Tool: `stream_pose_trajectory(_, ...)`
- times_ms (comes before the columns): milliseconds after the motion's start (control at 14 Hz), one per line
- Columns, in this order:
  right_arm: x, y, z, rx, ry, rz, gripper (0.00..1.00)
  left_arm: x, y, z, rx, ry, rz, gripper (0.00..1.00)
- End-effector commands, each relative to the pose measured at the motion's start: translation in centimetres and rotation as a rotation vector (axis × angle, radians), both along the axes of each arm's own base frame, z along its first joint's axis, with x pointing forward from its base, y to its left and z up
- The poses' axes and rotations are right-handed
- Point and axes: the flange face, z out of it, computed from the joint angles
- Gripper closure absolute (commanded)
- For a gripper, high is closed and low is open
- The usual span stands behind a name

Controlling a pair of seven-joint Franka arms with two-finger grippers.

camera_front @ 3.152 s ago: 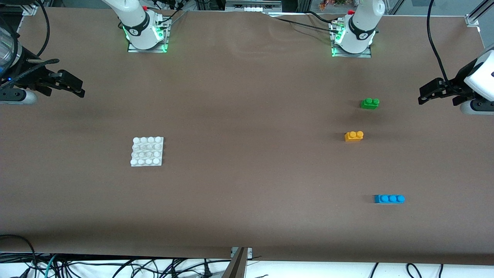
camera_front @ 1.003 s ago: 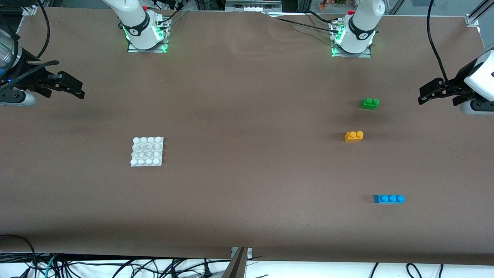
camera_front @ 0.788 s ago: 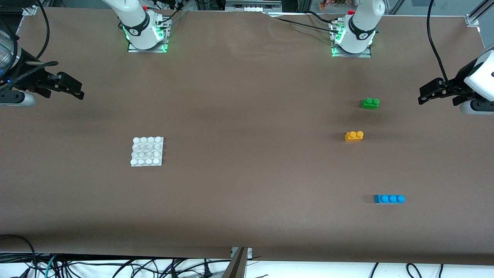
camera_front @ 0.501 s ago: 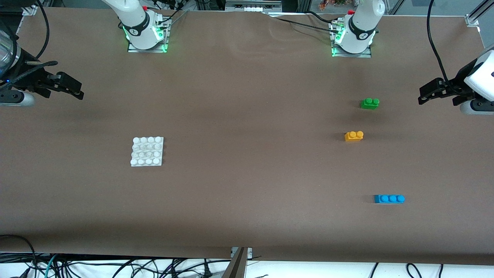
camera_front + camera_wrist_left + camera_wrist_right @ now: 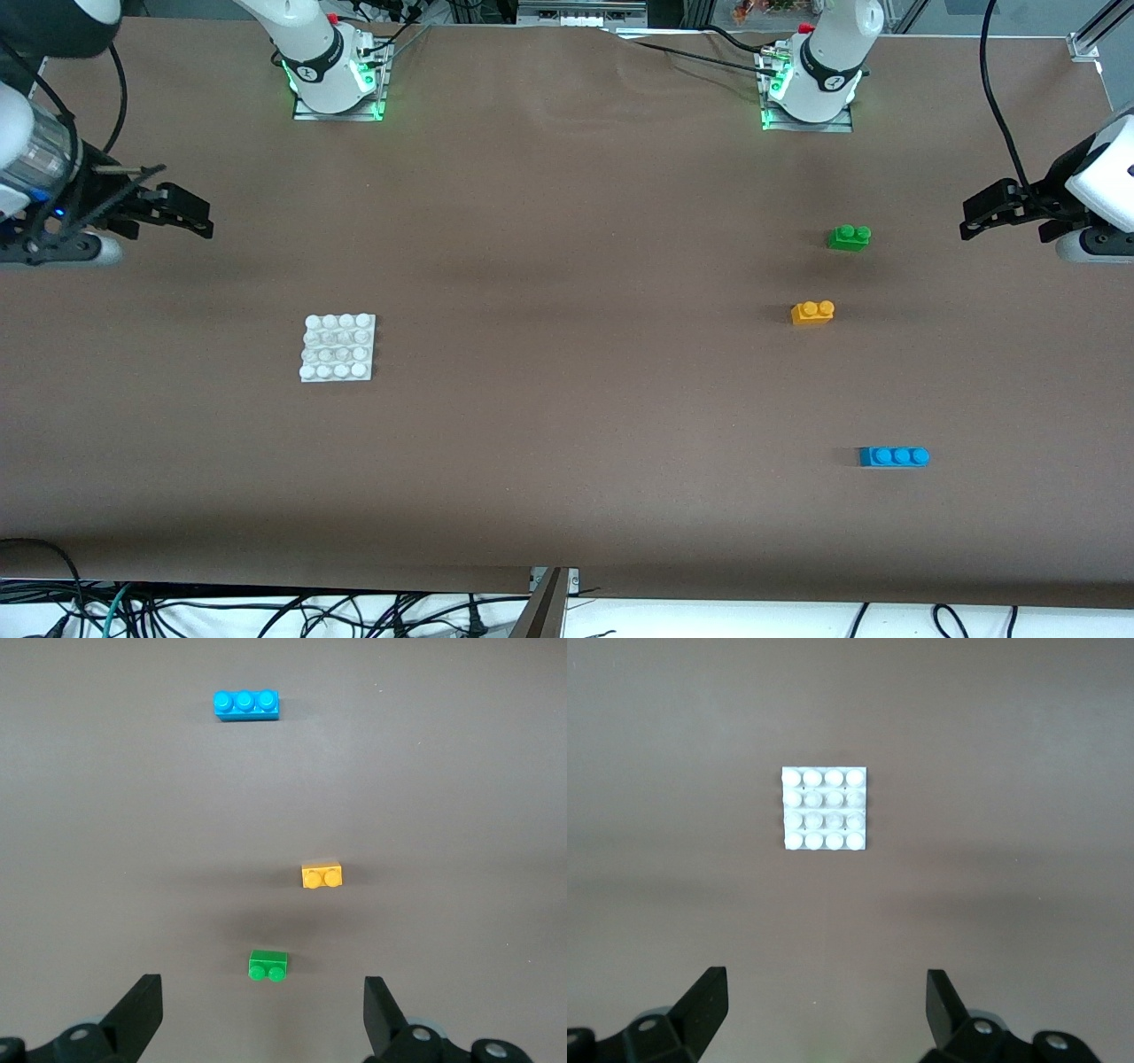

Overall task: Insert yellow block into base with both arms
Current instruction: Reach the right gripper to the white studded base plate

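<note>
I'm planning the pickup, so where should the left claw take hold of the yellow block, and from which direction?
Probably from straight above, gripping the yellow block across its two long flat sides below the studs. It sits upright and alone on the table, apart from the green brick, and the open left claw has room to descend.

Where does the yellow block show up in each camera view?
Front view: yellow block on the table, between the green brick and blue brick.
Left wrist view: mid-picture, between the same bricks.
Right wrist view: not in it.
Shared landmark: the green brick.
</note>
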Motion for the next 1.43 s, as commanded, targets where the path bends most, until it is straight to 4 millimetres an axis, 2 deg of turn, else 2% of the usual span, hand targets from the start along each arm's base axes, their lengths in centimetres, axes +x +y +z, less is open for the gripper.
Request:
stream_pose_trajectory(0,0.7,0.4,-1.2,0.007,0.016,0.042,0.01,-0.2,0.3,0.2,0.005,0.008,-0.022,0.0)
stream_pose_trajectory(143,1.5,0.6,-3.0,0.004,0.032,0.042,0.01,-0.2,0.3,0.1,0.004,0.009,-0.022,0.0)
stream_pose_trajectory(501,4.1,1.5,-9.7,-0.002,0.03,0.049,0.01,-0.1,0.3,0.2,0.004,0.006,-0.022,0.0)
stream_pose_trajectory(573,4.1,1.6,-11.2,-0.003,0.017,0.047,0.01,-0.2,0.3,0.1,0.004,0.009,-0.022,0.0)
stream_pose_trajectory(716,3.5,1.4,-15.5,0.001,-0.035,0.042,0.01,-0.2,0.4,0.1,0.004,0.009,-0.024,0.0)
stream_pose_trajectory(1074,1.4,0.6,-25.1,0.003,-0.147,0.019,0.01,-0.2,0.4,0.1,0.004,0.009,-0.022,0.0)
stream_pose_trajectory(1361,1.3,0.1,-29.4,0.0,-0.166,0.005,0.02,-0.2,0.4,0.2,0.004,0.008,-0.022,0.0)
